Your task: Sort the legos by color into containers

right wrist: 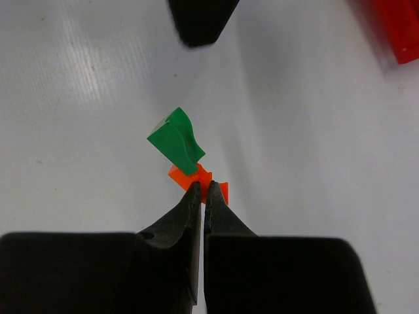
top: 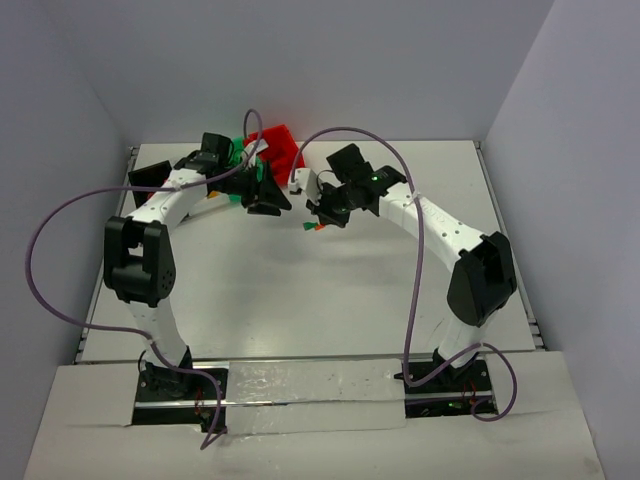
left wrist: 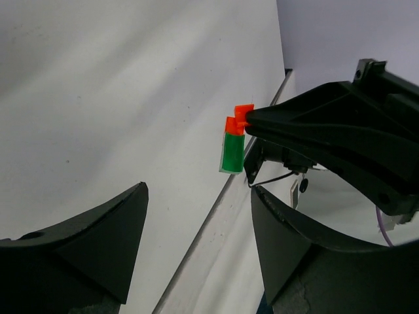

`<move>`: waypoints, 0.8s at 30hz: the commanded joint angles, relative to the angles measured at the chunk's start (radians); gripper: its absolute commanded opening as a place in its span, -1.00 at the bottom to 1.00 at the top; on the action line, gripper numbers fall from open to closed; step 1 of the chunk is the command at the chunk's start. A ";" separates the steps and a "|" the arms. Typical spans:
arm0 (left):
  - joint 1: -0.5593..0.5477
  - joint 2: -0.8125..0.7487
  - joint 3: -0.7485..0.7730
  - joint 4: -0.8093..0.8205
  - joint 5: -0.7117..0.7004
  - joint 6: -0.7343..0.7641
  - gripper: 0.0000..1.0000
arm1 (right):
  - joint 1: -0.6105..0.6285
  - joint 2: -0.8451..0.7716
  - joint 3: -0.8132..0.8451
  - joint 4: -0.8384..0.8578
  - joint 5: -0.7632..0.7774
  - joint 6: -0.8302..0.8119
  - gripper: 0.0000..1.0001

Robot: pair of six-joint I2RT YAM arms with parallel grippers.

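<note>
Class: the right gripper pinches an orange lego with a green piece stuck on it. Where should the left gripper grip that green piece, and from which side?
Probably the green piece at its free end, across its broad flat faces, coming from the side opposite the right gripper. It juts clear beyond the shut jaws, which pinch the orange lego. The left gripper stands open.

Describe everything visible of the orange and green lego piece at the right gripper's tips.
The orange and green lego piece looks like glossy plastic: a small orange part with a wedge-shaped green block joined to it. The right gripper is shut on the orange part; the green end juts free beyond the tips, tilted. It does not touch the table.
</note>
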 commanded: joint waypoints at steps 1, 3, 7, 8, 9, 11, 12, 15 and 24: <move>-0.052 -0.001 0.063 -0.068 -0.004 0.083 0.43 | 0.023 0.007 0.065 0.053 0.048 0.037 -1.00; -0.073 0.015 0.087 -0.124 -0.018 0.135 0.39 | 0.034 0.004 0.068 0.060 0.062 0.043 -1.00; -0.082 0.025 0.091 -0.136 0.008 0.144 0.38 | 0.051 -0.005 0.060 0.069 0.080 0.038 -1.00; -0.083 0.026 0.092 -0.136 0.013 0.145 0.38 | 0.055 -0.006 0.060 0.069 0.083 0.038 -1.00; -0.084 0.027 0.094 -0.137 0.018 0.146 0.38 | 0.059 -0.007 0.058 0.070 0.087 0.038 -1.00; -0.085 0.031 0.099 -0.140 0.022 0.149 0.37 | 0.062 -0.010 0.059 0.073 0.087 0.039 -1.00; -0.086 0.033 0.102 -0.142 0.025 0.151 0.35 | 0.064 -0.012 0.059 0.073 0.088 0.041 -1.00; -0.090 0.041 0.108 -0.150 0.023 0.155 0.31 | 0.068 -0.017 0.060 0.076 0.088 0.044 -1.00; -0.096 0.054 0.126 -0.139 0.042 0.145 -0.07 | 0.087 -0.020 0.062 0.075 0.083 0.049 -1.00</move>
